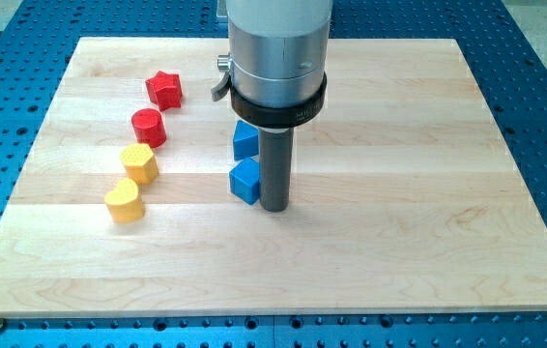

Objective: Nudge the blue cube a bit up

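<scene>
Two blue blocks sit near the board's middle. The lower blue block looks like a cube seen corner-on. The upper blue block is partly hidden by the arm's grey cylinder, so its shape is unclear. My tip rests on the board just right of the lower blue block, close to or touching its right side.
On the view's left a curved line of blocks runs from top to bottom: a red star, a red cylinder, a yellow hexagon, a yellow heart. The wooden board lies on a blue perforated table.
</scene>
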Motion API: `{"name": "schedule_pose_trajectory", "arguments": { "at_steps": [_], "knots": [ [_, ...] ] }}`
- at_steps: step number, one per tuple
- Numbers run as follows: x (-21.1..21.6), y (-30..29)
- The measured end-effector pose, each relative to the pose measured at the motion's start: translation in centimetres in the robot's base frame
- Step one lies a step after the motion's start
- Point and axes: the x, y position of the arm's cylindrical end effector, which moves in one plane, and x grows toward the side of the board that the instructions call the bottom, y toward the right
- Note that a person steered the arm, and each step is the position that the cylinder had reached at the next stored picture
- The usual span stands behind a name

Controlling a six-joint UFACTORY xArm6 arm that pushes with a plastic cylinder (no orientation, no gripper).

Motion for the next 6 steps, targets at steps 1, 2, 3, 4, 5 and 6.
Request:
{"name": "schedule_pose_trajectory", "arguments": {
  "at_steps": [1, 2, 3, 4, 5, 6],
  "knots": [
    [0.0, 0.0],
    [0.0, -0.2],
    [0.2, -0.2],
    [0.3, -0.2],
    [0.3, 1.1],
    [0.9, 1.8]
  ]
}}
